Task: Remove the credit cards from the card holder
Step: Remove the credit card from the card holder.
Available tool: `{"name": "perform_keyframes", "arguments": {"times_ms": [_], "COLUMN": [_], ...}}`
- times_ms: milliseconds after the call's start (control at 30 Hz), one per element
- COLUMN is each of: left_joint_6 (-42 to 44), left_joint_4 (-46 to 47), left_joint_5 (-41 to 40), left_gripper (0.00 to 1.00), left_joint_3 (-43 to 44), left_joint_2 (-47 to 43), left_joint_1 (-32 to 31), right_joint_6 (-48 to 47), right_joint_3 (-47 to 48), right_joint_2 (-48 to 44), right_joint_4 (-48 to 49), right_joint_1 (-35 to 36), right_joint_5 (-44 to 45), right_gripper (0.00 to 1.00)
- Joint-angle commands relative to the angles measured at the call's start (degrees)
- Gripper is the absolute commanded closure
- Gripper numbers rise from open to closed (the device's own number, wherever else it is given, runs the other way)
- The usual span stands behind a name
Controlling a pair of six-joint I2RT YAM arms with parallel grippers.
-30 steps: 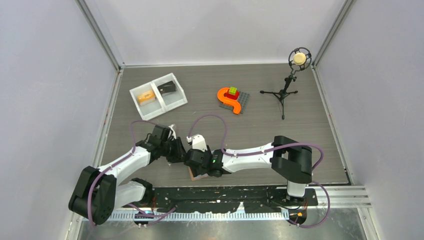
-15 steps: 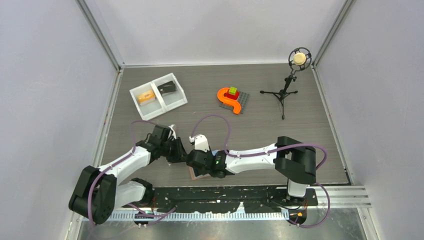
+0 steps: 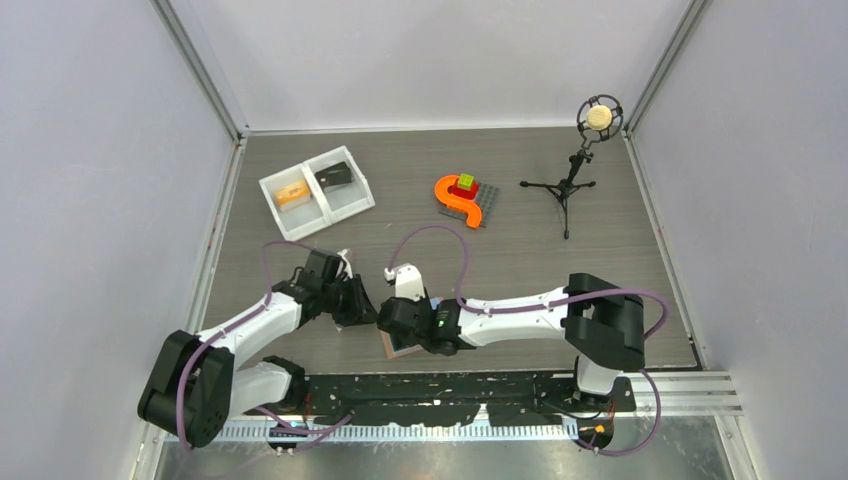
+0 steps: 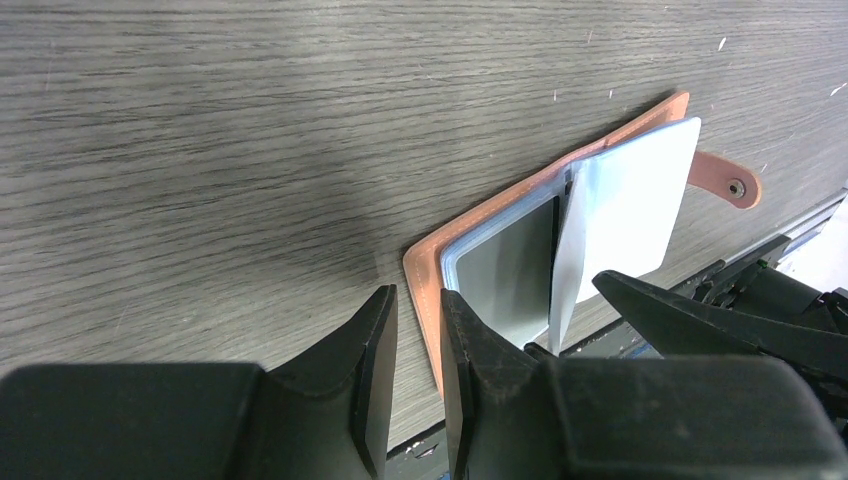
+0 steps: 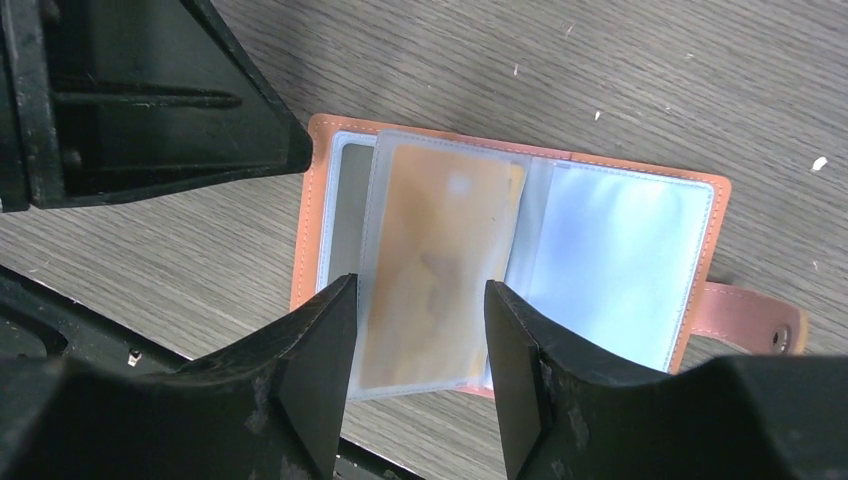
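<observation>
The card holder (image 5: 620, 250) lies spread open on the table near the front edge, salmon outside with light blue pockets and a side tab (image 5: 750, 325). It also shows in the left wrist view (image 4: 480, 230) and, mostly hidden under my arms, in the top view (image 3: 400, 348). A clear leaf holds an orange-tan credit card (image 5: 440, 250). A grey card (image 5: 343, 205) sits in the left pocket. My right gripper (image 5: 420, 285) is open and hovers over the leaf, holding nothing. My left gripper (image 4: 418, 295) has its jaws a narrow gap apart at the holder's left edge.
A white two-compartment tray (image 3: 317, 192) stands at the back left. An orange S-shaped toy on a grey plate (image 3: 462, 198) is at mid back. A microphone on a tripod (image 3: 590, 130) is at back right. The black base rail (image 3: 450, 385) runs just in front of the holder.
My right arm has shifted slightly to the right and its wrist has turned a little over the holder. The left arm has hardly moved.
</observation>
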Motion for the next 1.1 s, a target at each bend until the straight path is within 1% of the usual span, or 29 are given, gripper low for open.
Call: {"name": "perform_keyframes", "arguments": {"times_ms": [0, 233, 400, 533, 733, 833, 933, 1033, 1067], "left_joint_6": [0.93, 0.9, 0.96, 1.13, 1.3, 1.1, 0.38, -0.85, -1.43], "left_joint_4": [1.5, 1.5, 1.34, 1.0, 0.33, 0.19, 0.35, 1.4, 2.02], "left_joint_5": [-0.29, -0.2, -0.13, 0.15, 0.58, 0.89, 0.89, 0.81, 0.66], "left_gripper": [0.76, 0.76, 0.76, 0.75, 0.75, 0.75, 0.75, 0.75, 0.75], "left_joint_3": [-0.19, -0.27, -0.06, 0.45, 0.64, 0.69, 1.01, 1.21, 1.17], "left_joint_2": [0.16, -0.07, -0.25, -0.16, -1.84, -2.99, -4.11, -5.05, -5.35], "left_joint_1": [0.31, 0.31, 0.31, 0.31, 0.18, -0.18, -1.19, -3.0, -4.08], "right_joint_6": [1.19, 1.82, 2.41, 2.56, 2.97, 1.06, -2.75, -5.53, -7.18], "right_joint_3": [-0.39, -0.32, -1.78, -4.96, -11.04, -12.53, -13.4, -14.26, -15.07], "right_joint_2": [-2.83, -3.8, -8.6, -12.3, -16.3, -18.91, -21.47, -22.64, -22.99], "right_joint_4": [-0.79, -3.94, -6.55, -6.79, -6.13, -4.01, -0.64, 2.59, 5.52], "right_joint_1": [0.37, 0.35, 0.28, -0.31, -3.54, -4.11, -4.64, -6.17, -7.08], "right_joint_5": [3.27, 5.54, 7.98, 9.48, 8.57, 6.93, 4.28, -0.12, -2.67], "right_gripper": [0.44, 0.44, 0.44, 0.44, 0.47, 0.48, 0.49, 0.51, 0.52]}}
